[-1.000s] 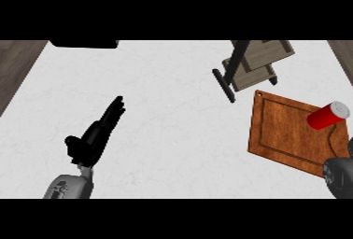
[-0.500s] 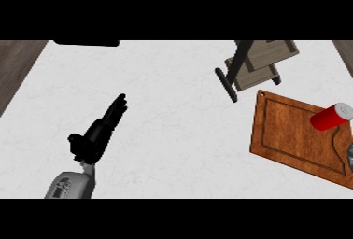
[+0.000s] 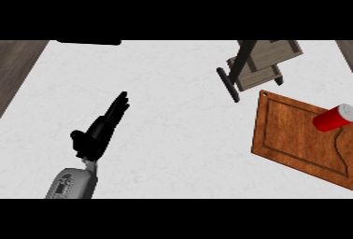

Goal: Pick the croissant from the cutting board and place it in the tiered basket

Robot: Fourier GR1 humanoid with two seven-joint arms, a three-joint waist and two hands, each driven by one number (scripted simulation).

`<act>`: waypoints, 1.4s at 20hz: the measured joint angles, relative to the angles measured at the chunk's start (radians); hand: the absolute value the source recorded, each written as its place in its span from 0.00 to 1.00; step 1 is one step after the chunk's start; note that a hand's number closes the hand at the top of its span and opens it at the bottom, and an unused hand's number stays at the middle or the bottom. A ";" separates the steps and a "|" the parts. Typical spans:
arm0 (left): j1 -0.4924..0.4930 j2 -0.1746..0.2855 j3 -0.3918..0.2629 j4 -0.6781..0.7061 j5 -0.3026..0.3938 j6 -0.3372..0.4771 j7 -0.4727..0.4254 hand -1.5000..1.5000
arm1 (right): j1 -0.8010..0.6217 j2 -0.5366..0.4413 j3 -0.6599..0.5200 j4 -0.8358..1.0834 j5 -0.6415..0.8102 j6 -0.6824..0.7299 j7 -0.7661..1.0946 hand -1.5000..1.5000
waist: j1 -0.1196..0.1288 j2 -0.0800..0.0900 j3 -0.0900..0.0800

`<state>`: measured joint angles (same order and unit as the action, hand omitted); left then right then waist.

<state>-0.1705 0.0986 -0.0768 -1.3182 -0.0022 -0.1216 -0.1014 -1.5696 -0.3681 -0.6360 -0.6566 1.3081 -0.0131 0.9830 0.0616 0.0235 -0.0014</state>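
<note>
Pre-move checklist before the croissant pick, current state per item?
1. Croissant visible on the cutting board: not ok. None shows. Only a red cylinder sits at the board's right side.
2. Tiered basket in view: ok, just beyond the board's far corner.
3. Left hand free: ok. Its fingers are straight and hold nothing, over the left part of the counter.
4. Right hand in view: not ok, it does not show.
5. Room in the basket's tiers: cannot tell from this angle.
</note>
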 measured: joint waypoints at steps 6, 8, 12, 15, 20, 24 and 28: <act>-0.005 -0.009 -0.008 -0.014 -0.003 0.002 0.016 0.50 | -0.042 0.000 -0.073 0.115 -0.053 -0.142 0.005 1.00 | 0.009 0.002 0.000; -0.009 -0.010 -0.008 -0.018 -0.005 0.006 0.019 0.50 | -0.049 -0.002 -0.121 0.126 -0.085 -0.186 0.031 0.00 | 0.009 0.002 0.001; 0.001 -0.002 0.003 -0.010 0.005 -0.006 0.009 0.50 | -0.057 0.006 -0.196 0.152 -0.144 -0.263 0.033 0.00 | 0.007 0.001 0.001; 0.002 0.000 0.007 -0.011 0.000 0.001 0.011 0.50 | -0.066 0.021 -0.220 0.157 -0.165 -0.337 0.020 0.00 | -0.002 -0.003 0.001; 0.025 -0.006 0.002 -0.018 -0.005 0.007 0.007 0.50 | -0.070 -0.009 -0.190 0.161 -0.106 -0.450 0.024 0.00 | -0.011 -0.007 0.000; 0.031 -0.006 0.007 -0.024 -0.005 0.014 0.012 0.50 | -0.057 -0.051 -0.123 0.147 0.023 -0.511 0.049 0.00 | -0.029 -0.013 -0.001; 0.041 0.008 0.023 -0.025 0.001 0.011 0.012 0.50 | -0.050 -0.096 -0.074 0.093 0.137 -0.538 0.079 0.00 | -0.050 -0.024 -0.001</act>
<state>-0.1291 0.1067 -0.0537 -1.3431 -0.0015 -0.1108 -0.0893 -1.6196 -0.4645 -0.7103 -0.5637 1.4453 -0.5508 1.0621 0.0112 0.0000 -0.0028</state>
